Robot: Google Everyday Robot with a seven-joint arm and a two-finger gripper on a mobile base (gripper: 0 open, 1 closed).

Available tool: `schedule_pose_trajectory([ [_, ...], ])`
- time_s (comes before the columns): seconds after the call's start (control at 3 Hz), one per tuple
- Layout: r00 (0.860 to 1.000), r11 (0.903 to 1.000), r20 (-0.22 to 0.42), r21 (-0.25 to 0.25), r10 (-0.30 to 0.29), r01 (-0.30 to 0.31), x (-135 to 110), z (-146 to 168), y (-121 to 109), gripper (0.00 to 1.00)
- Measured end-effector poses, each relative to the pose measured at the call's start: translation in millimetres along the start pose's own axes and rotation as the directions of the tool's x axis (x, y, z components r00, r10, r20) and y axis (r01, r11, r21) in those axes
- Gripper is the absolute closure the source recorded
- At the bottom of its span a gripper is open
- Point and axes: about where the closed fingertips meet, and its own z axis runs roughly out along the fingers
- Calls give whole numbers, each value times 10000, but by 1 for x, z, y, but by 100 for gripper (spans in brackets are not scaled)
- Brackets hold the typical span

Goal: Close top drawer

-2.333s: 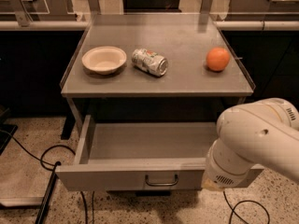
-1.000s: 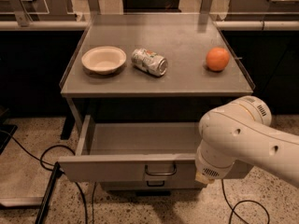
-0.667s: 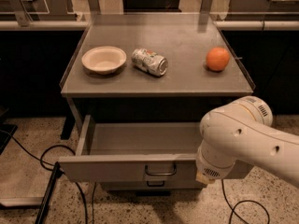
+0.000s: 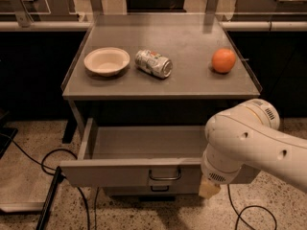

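At the far left, black cables [image 4: 29, 163] loop over the speckled terrazzo floor [image 4: 29, 138], and a dark bar [image 4: 48, 202] lies slanted on it near the drawer's left corner. Along the far side a pale rail [image 4: 38, 26] runs left to right, with dark space below it.

A grey metal table [image 4: 192, 83] stands in the middle, its matte top dull. On the left of the top sits a cream bowl [image 4: 106, 61], upright. Just right of it, apart from it, a crushed drink can [image 4: 153, 63] lies on its side. Well apart, near the right edge, rests an orange [image 4: 224, 60].

Under the table top, the top drawer [image 4: 110, 172] stands open, drawn well out toward the near side, its grey floor and left wall in view. A dark loop handle [image 4: 164, 175] sits at the middle of its flat front panel. Just below it shows a second handle [image 4: 159, 188] on a lower drawer front.

On the right, the robot's bulky white arm [image 4: 254, 138] reaches in from the right edge and covers the right end of the drawer front. The gripper [image 4: 209, 189] is down at that right end of the front panel, mostly hidden behind the arm; only a pale tip shows below the wrist, and whether it is open or closed cannot be told. Another black cable [image 4: 252, 210] curls on the floor below the arm.
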Motion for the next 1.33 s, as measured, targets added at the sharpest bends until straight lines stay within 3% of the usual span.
schedule_pose_trajectory([
  [0.33,10000,10000,0,0,0,0,0,0,0,0],
  [0.67,10000,10000,0,0,0,0,0,0,0,0],
  [1.0,10000,10000,-1,0,-1,1,0,0,0,18],
  [1.33,10000,10000,-1,0,-1,1,0,0,0,41],
])
